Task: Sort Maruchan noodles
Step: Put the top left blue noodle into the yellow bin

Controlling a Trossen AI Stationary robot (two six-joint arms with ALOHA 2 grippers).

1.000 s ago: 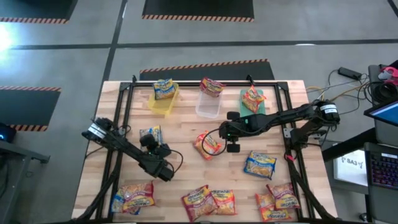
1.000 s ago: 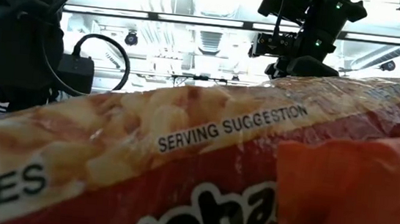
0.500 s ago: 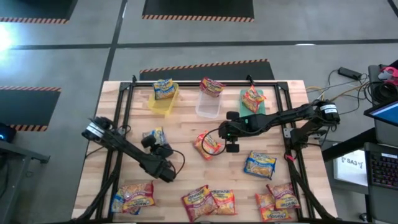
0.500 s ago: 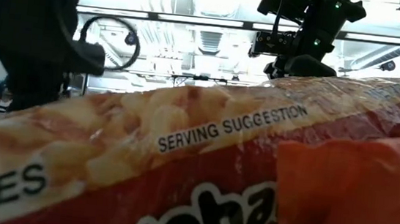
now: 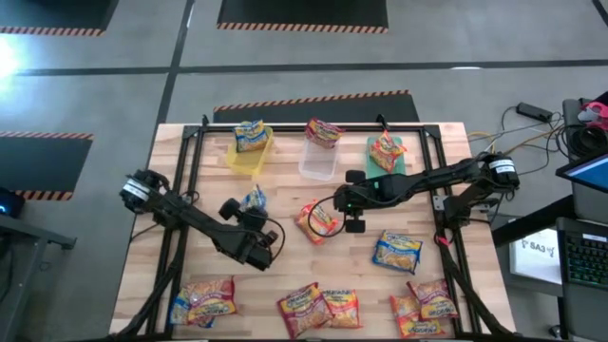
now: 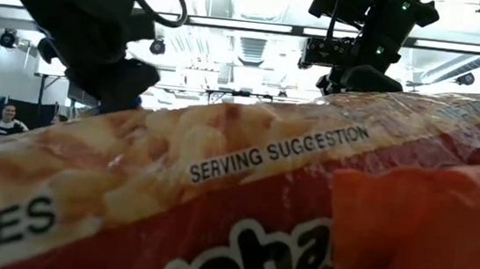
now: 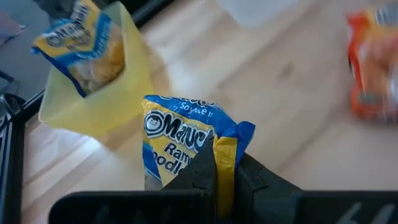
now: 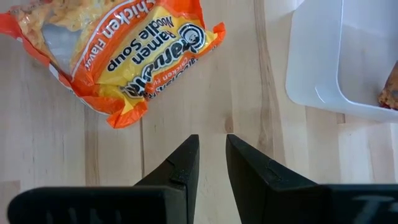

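Near edge of the surface (image 5: 285, 204): a row of loose packets (image 5: 318, 306), red/pink and orange, overlapping in pairs. Flat, glossy, light; film prob slippery, noodle block inside brittle, so pinch a crimped end seam, not the middle.

Mid-surface, left: left tool (image 5: 249, 211) pinched on a blue-and-yellow packet (image 7: 180, 146), gripping it by one end; it hangs crumpled above the wood, so the wrapper is soft and the grip looks thin. Could slip if swung fast.

Centre: right tool (image 8: 212, 163), fingers close together w/ a narrow gap, holding nothing, just beside an orange packet (image 8: 124, 46) lying flat.

Far side: yellow bin (image 5: 249, 152), clear bin (image 5: 318, 160), green bin (image 5: 388, 152), one packet in each.
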